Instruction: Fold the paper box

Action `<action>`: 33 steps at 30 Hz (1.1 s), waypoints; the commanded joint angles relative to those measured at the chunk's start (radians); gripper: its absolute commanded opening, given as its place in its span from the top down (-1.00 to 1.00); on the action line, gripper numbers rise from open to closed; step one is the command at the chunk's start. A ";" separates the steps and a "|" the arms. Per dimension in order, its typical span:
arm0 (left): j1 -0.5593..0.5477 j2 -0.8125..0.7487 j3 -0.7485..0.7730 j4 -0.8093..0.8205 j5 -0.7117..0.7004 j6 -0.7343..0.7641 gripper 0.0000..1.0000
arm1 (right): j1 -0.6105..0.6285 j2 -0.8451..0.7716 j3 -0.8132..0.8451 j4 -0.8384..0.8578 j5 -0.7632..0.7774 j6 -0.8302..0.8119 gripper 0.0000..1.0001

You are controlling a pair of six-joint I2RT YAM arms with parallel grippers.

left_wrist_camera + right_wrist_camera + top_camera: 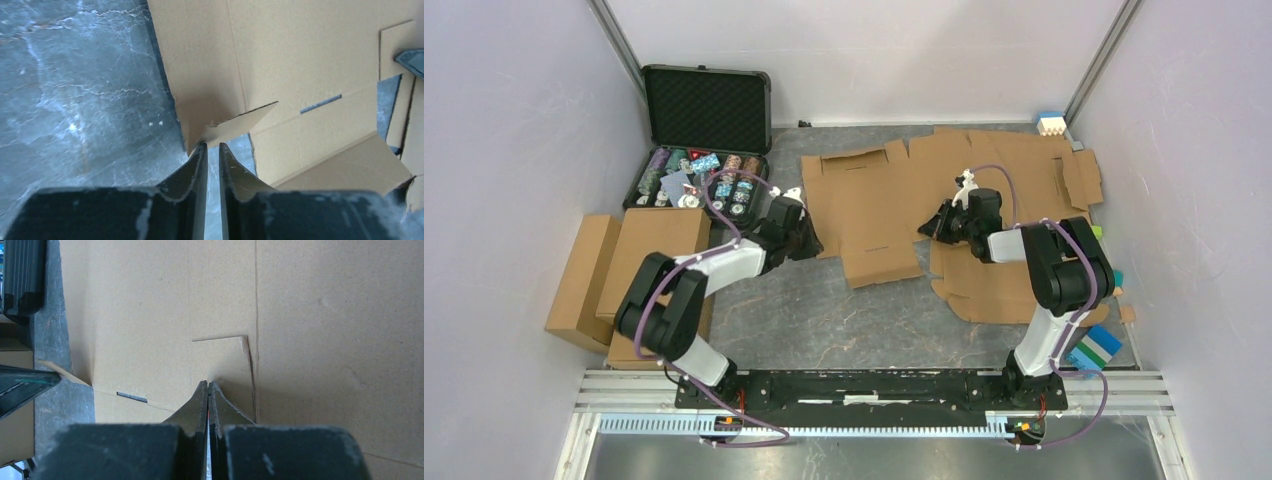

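The paper box (869, 205) lies as a flat brown cardboard sheet in the middle of the table. My left gripper (809, 237) is at its left edge. In the left wrist view the jaws (213, 145) stand a narrow gap apart with table showing between them. A raised corner flap (245, 120) of the sheet (300, 60) ends right at the tips. My right gripper (934, 228) is near the sheet's middle. It is shut (208, 383), tips down on the cardboard (150, 315) beside a small cut tab (222, 357), holding nothing.
An open black case of poker chips (704, 150) stands at the back left. Folded cardboard boxes (624, 270) are stacked by the left arm. The same flat cardboard sheet runs on under and behind the right arm. Coloured blocks (1094, 345) sit at the right edge.
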 commanded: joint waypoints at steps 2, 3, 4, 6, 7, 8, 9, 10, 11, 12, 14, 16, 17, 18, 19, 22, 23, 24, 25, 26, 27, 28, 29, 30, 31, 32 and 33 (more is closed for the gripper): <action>0.002 -0.128 -0.046 0.077 -0.033 0.038 0.37 | 0.001 -0.009 -0.040 -0.116 0.048 -0.049 1.00; 0.005 -0.128 -0.039 0.064 -0.032 0.038 0.29 | 0.002 -0.013 -0.041 -0.115 0.047 -0.053 1.00; 0.011 -0.127 -0.031 0.052 -0.032 0.035 0.21 | 0.002 -0.019 -0.044 -0.115 0.048 -0.056 1.00; 0.028 -0.128 -0.027 0.046 -0.032 0.021 0.12 | 0.004 -0.030 -0.047 -0.113 0.054 -0.062 1.00; 0.040 -0.130 -0.027 0.046 -0.032 0.008 0.09 | 0.005 -0.034 -0.048 -0.112 0.054 -0.064 1.00; 0.051 -0.134 -0.027 0.046 -0.028 -0.001 0.09 | 0.006 -0.036 -0.049 -0.111 0.056 -0.065 1.00; 0.064 -0.135 -0.027 0.045 -0.024 -0.012 0.08 | 0.006 -0.037 -0.048 -0.111 0.054 -0.065 1.00; 0.077 -0.135 -0.022 0.036 -0.024 -0.021 0.08 | 0.007 -0.037 -0.049 -0.107 0.050 -0.065 1.00; 0.090 -0.133 -0.018 0.031 -0.021 -0.035 0.04 | 0.008 -0.036 -0.048 -0.106 0.047 -0.064 1.00; 0.103 -0.126 -0.008 0.021 -0.017 -0.048 -0.12 | 0.008 -0.035 -0.048 -0.105 0.044 -0.063 1.00; 0.128 -0.091 0.028 -0.023 0.009 -0.059 -0.26 | 0.009 -0.035 -0.048 -0.102 0.039 -0.062 1.00; 0.144 -0.046 0.056 -0.036 0.050 -0.069 -0.33 | 0.010 -0.034 -0.048 -0.099 0.034 -0.061 1.00; 0.152 -0.028 0.063 -0.028 0.065 -0.081 -0.36 | 0.011 -0.036 -0.048 -0.099 0.033 -0.061 1.00; 0.158 -0.011 0.065 -0.016 0.081 -0.092 -0.38 | 0.011 -0.037 -0.048 -0.098 0.031 -0.060 1.00; 0.165 0.004 0.065 0.000 0.099 -0.104 -0.39 | 0.012 -0.038 -0.049 -0.097 0.030 -0.058 1.00; 0.185 0.062 0.080 0.057 0.175 -0.136 -0.40 | 0.013 -0.037 -0.051 -0.089 0.016 -0.052 1.00; 0.188 0.084 0.091 0.067 0.197 -0.142 -0.39 | 0.014 -0.039 -0.050 -0.088 0.015 -0.051 1.00; 0.191 0.105 0.108 0.071 0.213 -0.150 -0.39 | 0.015 -0.039 -0.051 -0.087 0.015 -0.051 1.00; 0.190 0.130 0.127 0.073 0.230 -0.153 -0.38 | 0.017 -0.039 -0.051 -0.087 0.014 -0.051 1.00; 0.190 0.153 0.144 0.073 0.242 -0.160 -0.37 | 0.017 -0.038 -0.051 -0.088 0.013 -0.050 1.00; 0.190 0.170 0.160 0.078 0.252 -0.167 -0.36 | 0.017 -0.037 -0.051 -0.086 0.011 -0.050 1.00; 0.190 0.190 0.173 0.087 0.265 -0.176 -0.34 | 0.017 -0.038 -0.050 -0.085 0.008 -0.050 1.00; 0.190 0.209 0.191 0.091 0.278 -0.179 -0.27 | 0.018 -0.037 -0.048 -0.084 0.009 -0.050 1.00; 0.190 0.223 0.207 0.092 0.290 -0.180 -0.20 | 0.018 -0.037 -0.049 -0.084 0.006 -0.050 1.00; 0.190 0.236 0.219 0.093 0.300 -0.179 -0.10 | 0.018 -0.038 -0.049 -0.084 0.006 -0.050 1.00; 0.190 0.245 0.229 0.093 0.307 -0.177 -0.01 | 0.018 -0.037 -0.049 -0.082 0.004 -0.050 1.00; 0.190 0.253 0.235 0.095 0.312 -0.175 0.10 | 0.018 -0.037 -0.050 -0.081 0.003 -0.050 1.00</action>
